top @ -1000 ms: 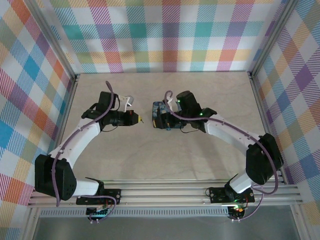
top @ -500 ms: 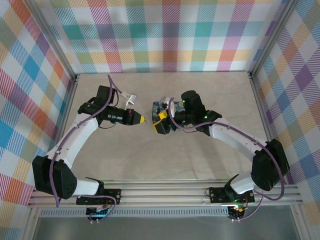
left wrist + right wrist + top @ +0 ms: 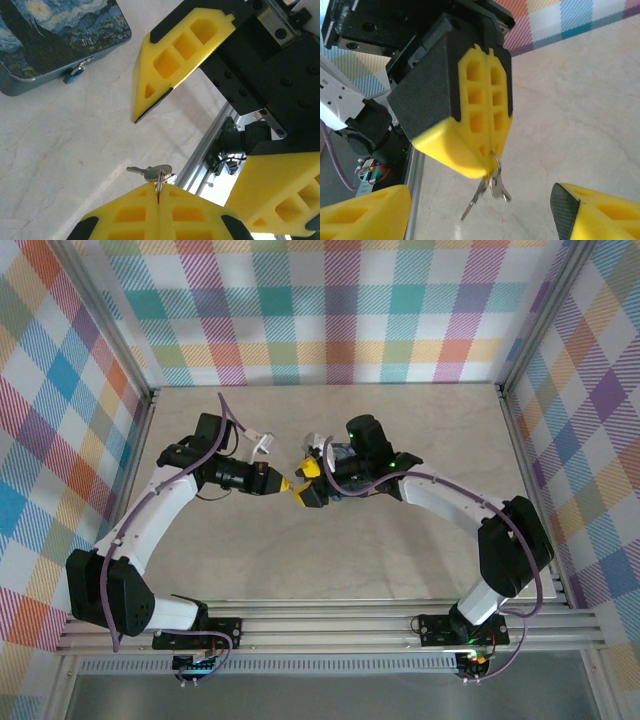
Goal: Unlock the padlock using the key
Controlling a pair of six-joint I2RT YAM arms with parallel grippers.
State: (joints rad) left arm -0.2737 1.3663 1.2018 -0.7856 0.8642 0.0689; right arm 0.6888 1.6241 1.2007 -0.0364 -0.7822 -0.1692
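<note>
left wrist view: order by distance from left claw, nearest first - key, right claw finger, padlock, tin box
1. small silver metal key, gripped, bottom centre
2. yellow finger of the right claw, above
3. tiny bluish padlock, upper left, on box front
4. dark blue starry-print tin box, behind it

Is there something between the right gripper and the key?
Nothing visible does. The key hangs free under the shut left gripper, straight ahead of the right gripper, whose jaws stand open.
</note>
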